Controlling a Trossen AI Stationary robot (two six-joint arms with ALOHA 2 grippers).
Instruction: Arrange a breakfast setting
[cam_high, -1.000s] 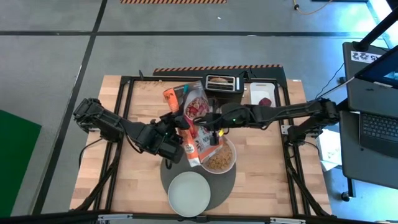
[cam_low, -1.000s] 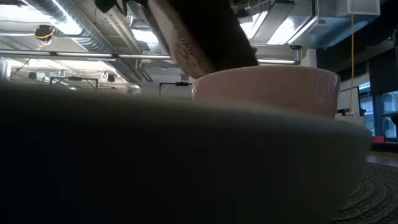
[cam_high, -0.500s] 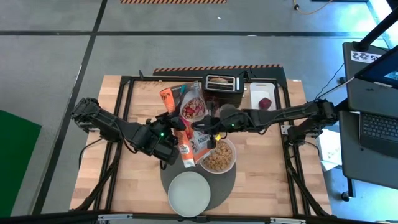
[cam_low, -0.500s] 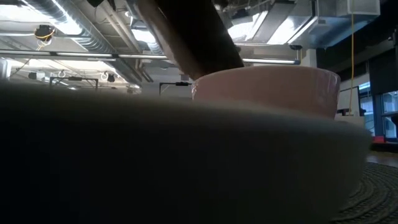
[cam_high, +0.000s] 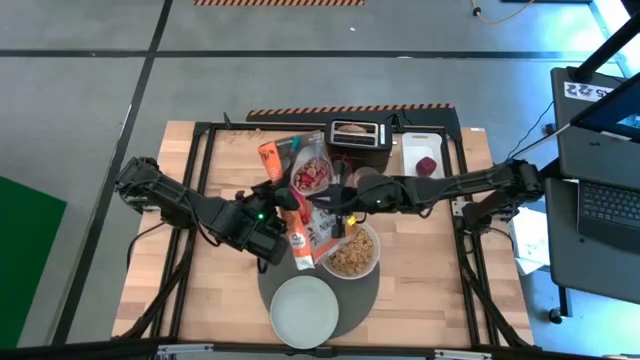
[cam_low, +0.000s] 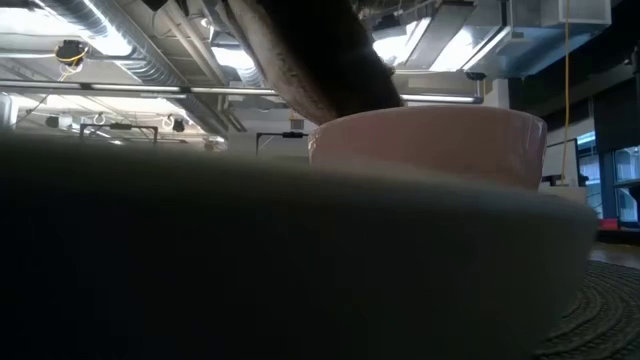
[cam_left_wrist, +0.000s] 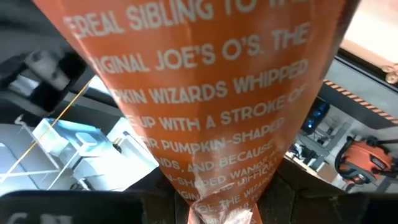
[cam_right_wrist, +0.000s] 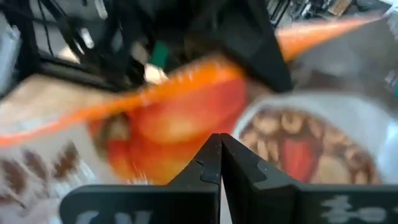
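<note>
Placemat (cam_high: 363, 288) lies at the worktop's (cam_high: 430, 270) near edge, carrying plate (cam_high: 304, 311) and cereal-filled bowl (cam_high: 352, 253). Left pincer (cam_high: 291, 243) grips the orange cereal bag (cam_high: 305, 228) beside the bowl. Right pincer (cam_high: 333, 201), closed on nothing, is at the bag beyond the bowl.

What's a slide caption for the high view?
Left gripper holds an orange cereal bag beside the cereal-filled white bowl on the placemat; right gripper shut above.
</note>
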